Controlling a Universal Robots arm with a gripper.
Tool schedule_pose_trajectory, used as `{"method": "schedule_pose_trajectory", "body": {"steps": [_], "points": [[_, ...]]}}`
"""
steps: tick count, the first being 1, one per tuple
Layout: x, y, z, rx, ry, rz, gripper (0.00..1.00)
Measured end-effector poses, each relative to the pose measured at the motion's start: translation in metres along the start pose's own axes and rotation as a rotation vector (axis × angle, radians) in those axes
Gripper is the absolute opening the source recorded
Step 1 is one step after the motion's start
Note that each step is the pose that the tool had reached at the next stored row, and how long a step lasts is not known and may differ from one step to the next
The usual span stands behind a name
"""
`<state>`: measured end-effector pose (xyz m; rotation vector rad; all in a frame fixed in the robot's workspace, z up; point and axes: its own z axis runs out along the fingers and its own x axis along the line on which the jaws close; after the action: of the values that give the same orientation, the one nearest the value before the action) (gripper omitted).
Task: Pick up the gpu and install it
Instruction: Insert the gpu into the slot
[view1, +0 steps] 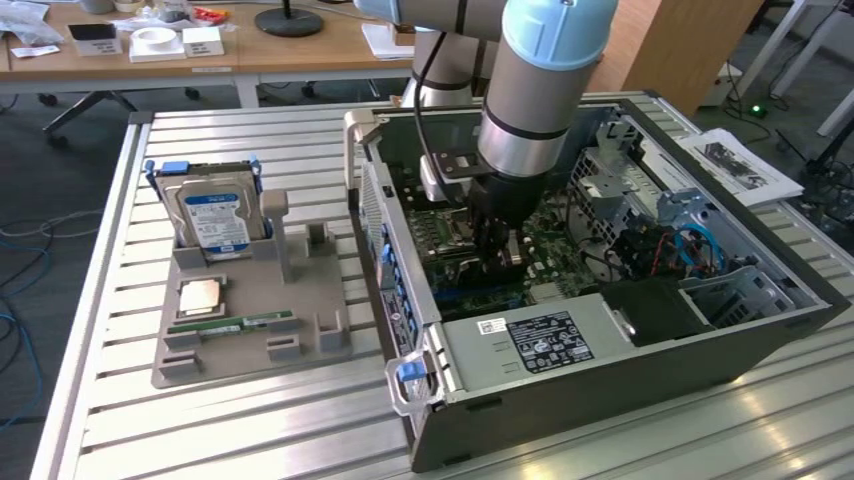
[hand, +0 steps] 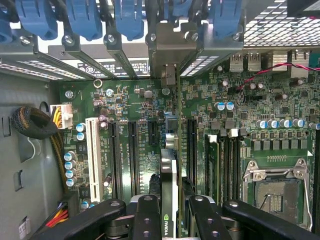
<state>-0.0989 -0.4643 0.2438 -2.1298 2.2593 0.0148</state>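
The gpu (hand: 169, 170) shows edge-on in the wrist view as a thin dark card with a green logo near my fingers. Its silvery end bracket (hand: 167, 47) reaches the rear slot openings of the computer case (view1: 601, 340). My gripper (hand: 172, 220) is shut on the card, with one black finger (hand: 147, 215) on each side of it. The card stands upright over the motherboard (hand: 260, 125), in line with the black expansion slots (hand: 134, 150). Whether it sits fully in a slot I cannot tell. In the exterior view my gripper (view1: 501, 238) reaches down inside the open case.
A grey holder tray (view1: 254, 350) lies at the exterior view's left of the case. It carries a silver hard drive (view1: 214, 215), a green memory stick (view1: 247, 323) and a small square chip (view1: 200, 295). Blue slot clips (hand: 82, 17), cables (hand: 32, 122) and an empty processor socket (hand: 275, 190) surround the card.
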Motion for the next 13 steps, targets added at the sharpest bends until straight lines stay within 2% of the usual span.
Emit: {"method": "schedule_pose_trajectory", "body": {"steps": [13], "points": [[0.0000, 0.0000, 0.0010, 0.0000, 0.0002, 0.000, 0.27]]}}
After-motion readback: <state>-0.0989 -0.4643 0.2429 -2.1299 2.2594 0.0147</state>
